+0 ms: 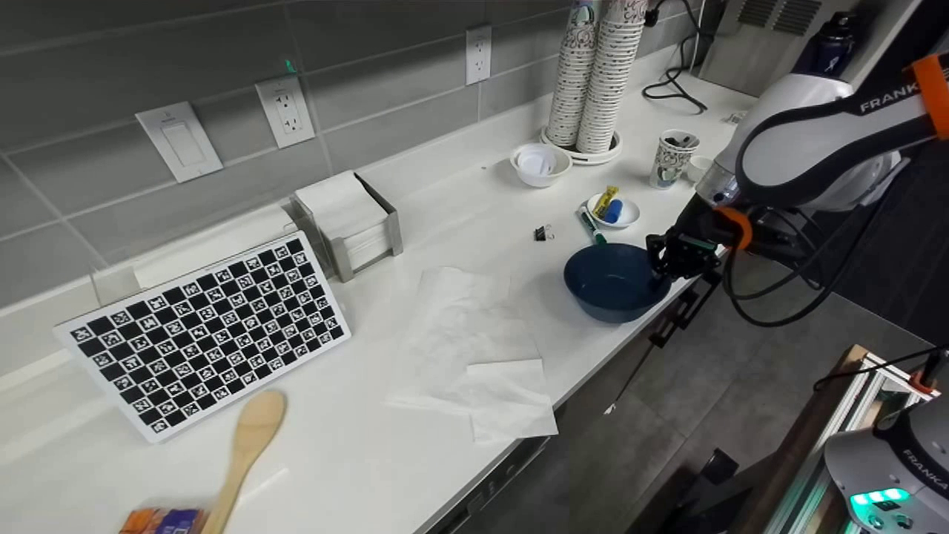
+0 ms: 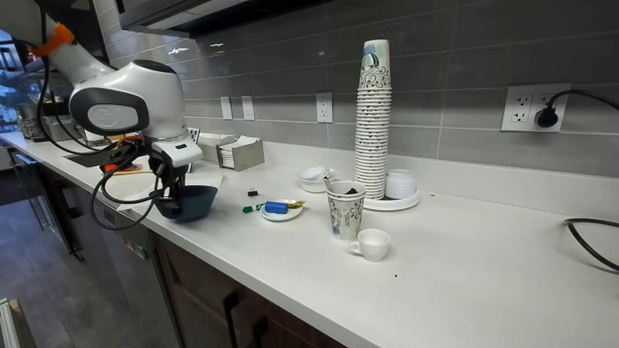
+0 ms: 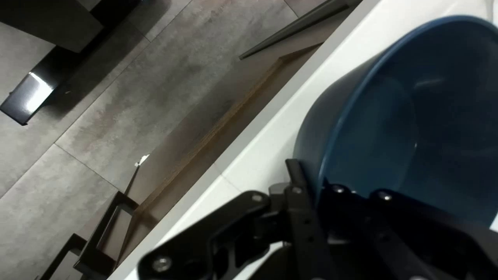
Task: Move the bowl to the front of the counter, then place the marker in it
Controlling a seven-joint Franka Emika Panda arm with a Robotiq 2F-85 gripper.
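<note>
Bowl (image 2: pixel 199 204): near front edge of counter (image 2: pixel 290 263), apparently resting on it. Gripper (image 3: pixel 314 179): astride bowl's rim. In an exterior view: marker (image 2: pixel 252 209) right of bowl, beside plate (image 2: pixel 283 217); two items (image 2: pixel 276 208) on plate; clip (image 2: pixel 252 193) behind marker; cup stack (image 2: pixel 373 130) farther right, on tray (image 2: pixel 404 202).

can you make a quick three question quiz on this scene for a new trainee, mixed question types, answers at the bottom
1. Multiple choice: what does the tool grip?
a) the wooden spoon
b) the dark blue bowl
c) the white cup
2. True or false: the green marker is outside the dark blue bowl.
3. Fill in the colour: the small white dish holds a yellow item and a ____ one.

Key: 1 b; 2 true; 3 blue.
</note>
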